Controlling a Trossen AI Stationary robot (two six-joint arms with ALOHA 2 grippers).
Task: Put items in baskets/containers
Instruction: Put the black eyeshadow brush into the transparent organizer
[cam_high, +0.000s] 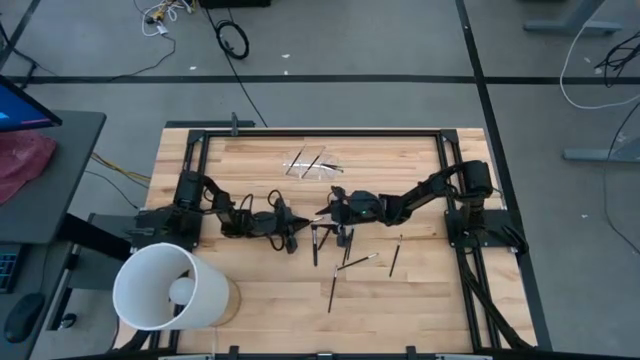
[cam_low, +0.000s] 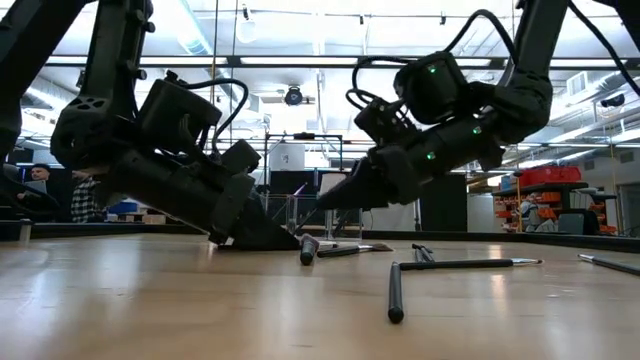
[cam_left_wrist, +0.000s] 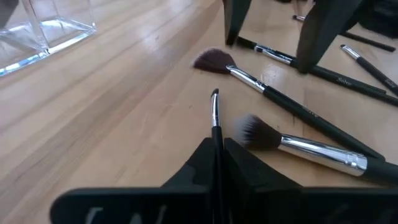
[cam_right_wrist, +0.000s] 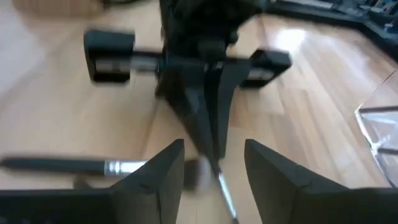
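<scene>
Pinching one thin brush, left gripper jaws closed; right gripper jaws open, empty.

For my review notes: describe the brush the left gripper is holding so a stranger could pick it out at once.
Start at the white bucket on the wooden table, then follow the left arm to the left gripper near the table's middle. The thin brush sticks out from between its closed fingers. Unlike the fluffy-headed brushes lying loose beside it, it has a small narrow tip and is gripped.

Black brushes with silver ferrules, pale wood table, white bucket
</scene>
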